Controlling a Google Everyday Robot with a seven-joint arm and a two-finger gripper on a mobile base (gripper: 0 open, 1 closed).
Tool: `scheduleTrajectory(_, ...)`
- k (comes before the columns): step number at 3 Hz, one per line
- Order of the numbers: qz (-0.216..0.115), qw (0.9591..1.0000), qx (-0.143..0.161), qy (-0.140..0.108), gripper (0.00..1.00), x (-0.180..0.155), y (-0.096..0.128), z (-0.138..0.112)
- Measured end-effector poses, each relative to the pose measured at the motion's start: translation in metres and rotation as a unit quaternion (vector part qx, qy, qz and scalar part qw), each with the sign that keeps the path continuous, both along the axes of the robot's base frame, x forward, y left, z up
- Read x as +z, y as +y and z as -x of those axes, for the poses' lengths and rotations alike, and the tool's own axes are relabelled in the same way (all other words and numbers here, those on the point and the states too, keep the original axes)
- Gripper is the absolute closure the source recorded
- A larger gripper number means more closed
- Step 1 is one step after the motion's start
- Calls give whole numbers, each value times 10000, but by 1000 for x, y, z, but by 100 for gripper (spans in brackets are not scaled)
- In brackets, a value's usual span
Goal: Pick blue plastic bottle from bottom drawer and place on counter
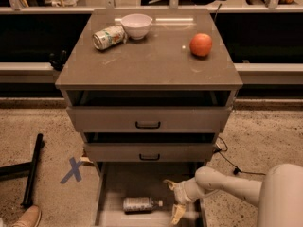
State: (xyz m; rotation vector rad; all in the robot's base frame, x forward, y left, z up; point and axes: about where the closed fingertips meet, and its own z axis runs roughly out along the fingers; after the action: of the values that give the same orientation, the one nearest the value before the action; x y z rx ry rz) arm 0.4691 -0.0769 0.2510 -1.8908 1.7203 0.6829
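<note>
The blue plastic bottle (140,204) lies on its side on the floor of the open bottom drawer (116,183), cap pointing right. My gripper (174,199) reaches in from the right on a white arm. It is open, with one finger (170,185) above and one (178,213) below. It hovers just right of the bottle's cap and does not touch it. The counter (156,60) is the cabinet's grey-brown top.
On the counter stand a white bowl (137,25), a dented green-and-white can (108,36) on its side and an orange fruit (201,45). Two upper drawers with black handles (147,125) stand slightly open. A blue tape X (72,170), a black bar (31,169) and a shoe (29,218) are on the floor at left.
</note>
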Motion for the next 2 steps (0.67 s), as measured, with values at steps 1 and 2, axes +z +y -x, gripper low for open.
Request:
scheduleTrajectory(1,-198,9998,-2,-39,0,-20,19,-19)
scheduleTrajectory(2,-415,9991,-51,-107,0,-36,37,-33)
